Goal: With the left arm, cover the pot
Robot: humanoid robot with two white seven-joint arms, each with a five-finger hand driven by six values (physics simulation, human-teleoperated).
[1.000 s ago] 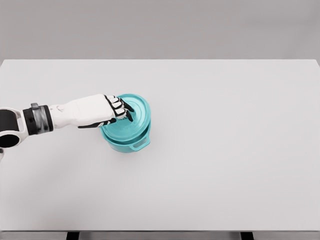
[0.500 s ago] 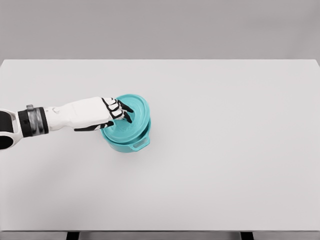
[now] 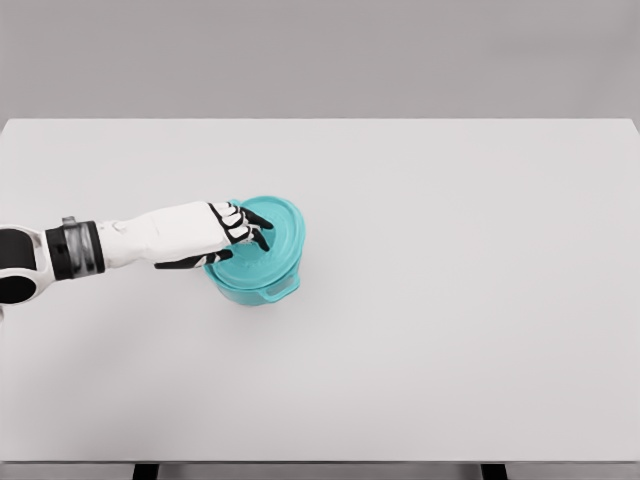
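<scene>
1. Since the earlier frames the teal lid [image 3: 268,232] has shifted slightly right and sits lower and flatter over the teal pot [image 3: 262,284], and the left hand [image 3: 232,228] has moved right with it.
2. No brand, label or writing can be read on the pot, the lid, the arm or the table [image 3: 450,300].
3. Hidden parts: the lid's knob is covered by the curled fingers [image 3: 250,226], so its shape cannot be made out; the lid's left rim is also behind the hand.
4. Most of the pot body is concealed under the lid; only its lower front wall and one loop handle [image 3: 280,292] at the front right show.
5. Whether the lid rests fully seated on the pot rim or is still a little tilted cannot be told for sure from this view.
6. Left arm: it enters from the picture's left edge, cut off there at a black and grey cuff; the forearm is smooth white.
7. Hand state: the left hand's fingers, white with black joints, are curled down onto the centre of the lid, gripping it.
8. Lid and pot are a matching glossy teal, round, the lid a shallow disc with a raised rim.
9. Pot and lid stand on the left half of the plain white, matte, rectangular table, well apart from its edges.
</scene>
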